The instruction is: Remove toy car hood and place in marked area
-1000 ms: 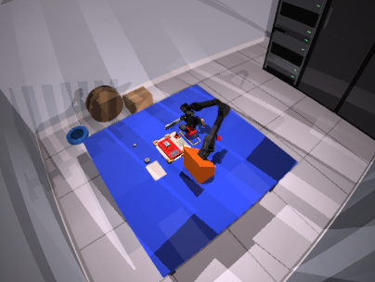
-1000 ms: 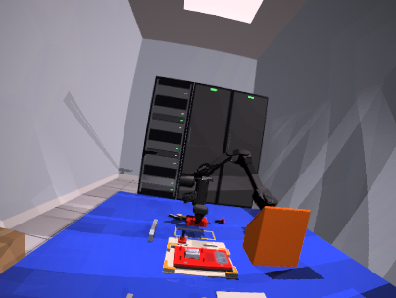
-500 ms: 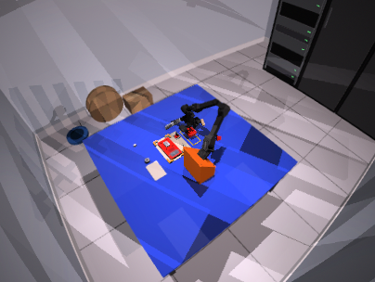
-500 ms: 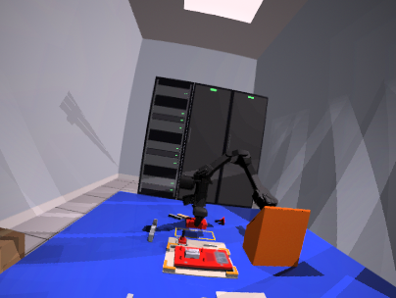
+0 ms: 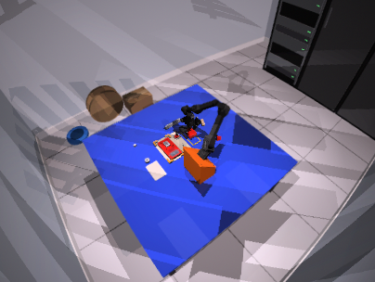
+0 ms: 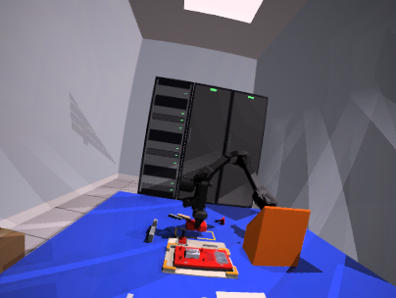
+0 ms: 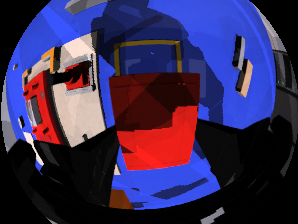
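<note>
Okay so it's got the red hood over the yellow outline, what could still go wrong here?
The gripper is shut on the red hood, which in the wrist view overlaps only the near edge of the marked area; released now, it might land partly outside. The toy car sits close beside, so a skewed drop could knock it.
</note>
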Robot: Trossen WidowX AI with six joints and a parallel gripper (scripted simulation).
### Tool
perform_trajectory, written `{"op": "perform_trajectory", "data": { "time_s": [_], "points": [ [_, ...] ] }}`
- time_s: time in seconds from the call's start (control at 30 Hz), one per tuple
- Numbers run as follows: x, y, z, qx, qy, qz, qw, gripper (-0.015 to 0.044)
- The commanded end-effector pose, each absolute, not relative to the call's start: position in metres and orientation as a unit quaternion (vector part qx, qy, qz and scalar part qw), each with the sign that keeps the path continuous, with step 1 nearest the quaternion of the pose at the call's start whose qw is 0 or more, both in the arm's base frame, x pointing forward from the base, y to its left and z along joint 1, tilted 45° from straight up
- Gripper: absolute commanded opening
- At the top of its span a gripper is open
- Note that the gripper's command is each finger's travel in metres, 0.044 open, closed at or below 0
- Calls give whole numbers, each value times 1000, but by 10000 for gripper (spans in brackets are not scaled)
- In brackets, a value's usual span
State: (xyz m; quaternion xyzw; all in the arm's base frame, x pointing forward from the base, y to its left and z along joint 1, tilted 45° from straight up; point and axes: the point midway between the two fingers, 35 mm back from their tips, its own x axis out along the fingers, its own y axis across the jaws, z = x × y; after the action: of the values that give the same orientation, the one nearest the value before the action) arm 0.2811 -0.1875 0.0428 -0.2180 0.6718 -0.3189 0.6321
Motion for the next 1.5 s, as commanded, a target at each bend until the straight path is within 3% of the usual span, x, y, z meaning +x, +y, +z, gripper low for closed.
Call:
{"op": "perform_trajectory", "data": {
  "time_s": [0.0, 1.47],
  "points": [
    [280, -189, 40, -220, 673, -316, 632, 0],
    [277, -205, 24, -221, 673, -316, 631, 0]
  ]
}}
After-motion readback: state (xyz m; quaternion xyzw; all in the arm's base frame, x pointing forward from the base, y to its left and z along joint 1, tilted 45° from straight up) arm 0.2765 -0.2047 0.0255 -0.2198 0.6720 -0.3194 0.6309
